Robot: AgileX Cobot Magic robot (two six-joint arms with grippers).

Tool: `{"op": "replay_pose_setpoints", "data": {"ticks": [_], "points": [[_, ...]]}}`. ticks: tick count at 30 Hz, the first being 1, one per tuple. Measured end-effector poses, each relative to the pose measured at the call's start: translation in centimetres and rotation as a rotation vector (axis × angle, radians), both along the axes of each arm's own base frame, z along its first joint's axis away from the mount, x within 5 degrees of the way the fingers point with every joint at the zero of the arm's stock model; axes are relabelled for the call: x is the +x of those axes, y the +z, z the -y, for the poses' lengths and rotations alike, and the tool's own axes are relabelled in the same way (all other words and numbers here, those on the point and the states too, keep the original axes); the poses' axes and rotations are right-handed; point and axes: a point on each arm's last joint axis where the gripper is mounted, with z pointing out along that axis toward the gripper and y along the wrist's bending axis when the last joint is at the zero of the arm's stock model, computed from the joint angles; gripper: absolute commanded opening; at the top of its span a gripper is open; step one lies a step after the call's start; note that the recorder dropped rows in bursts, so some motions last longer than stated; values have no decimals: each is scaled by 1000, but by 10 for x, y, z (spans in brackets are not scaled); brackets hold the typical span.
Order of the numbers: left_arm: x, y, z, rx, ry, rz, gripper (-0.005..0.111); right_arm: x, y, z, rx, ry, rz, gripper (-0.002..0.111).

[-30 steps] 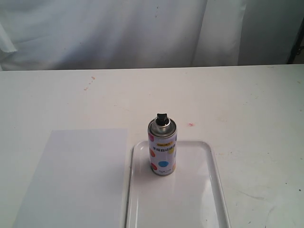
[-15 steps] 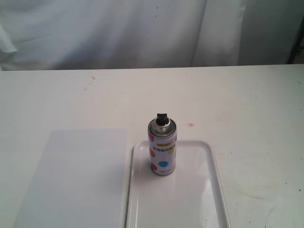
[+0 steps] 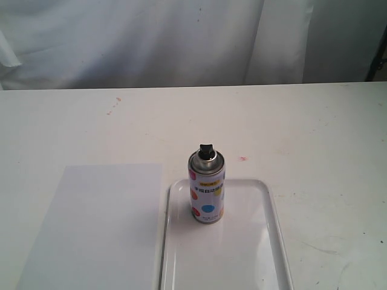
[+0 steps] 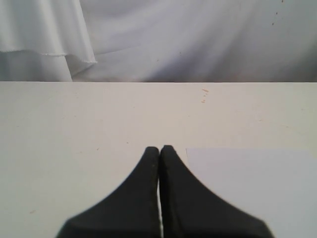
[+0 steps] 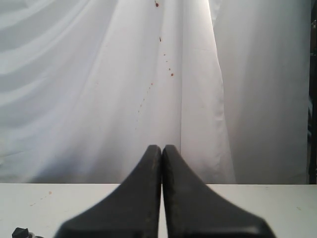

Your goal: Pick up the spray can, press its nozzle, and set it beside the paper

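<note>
The spray can [image 3: 207, 190] stands upright at the far left corner of a glossy white tray [image 3: 254, 266], its black nozzle [image 3: 206, 149] on top of the silver dome. The paper [image 3: 97, 226] lies flat to the left of the tray. Neither gripper shows in the exterior view. In the left wrist view my left gripper [image 4: 159, 148] is shut and empty, with a corner of the paper [image 4: 252, 183] beside it. My right gripper [image 5: 162, 148] is shut and empty too, facing the curtain; the nozzle tip [image 5: 21, 232] peeks in at that picture's corner.
A white curtain [image 3: 151, 42] hangs behind the pale table [image 3: 302, 121]. Small reddish stains [image 3: 115, 104] mark the tabletop at the far left and a spot [image 3: 243, 159] near the tray.
</note>
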Motion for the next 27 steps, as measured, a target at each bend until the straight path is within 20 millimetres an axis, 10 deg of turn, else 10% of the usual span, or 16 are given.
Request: {"op": "replay_pose_setpoints", "data": {"ticks": [27], "points": [[0, 0, 0, -2, 0, 0, 0, -2, -2, 2, -19, -31, -5, 0]]}}
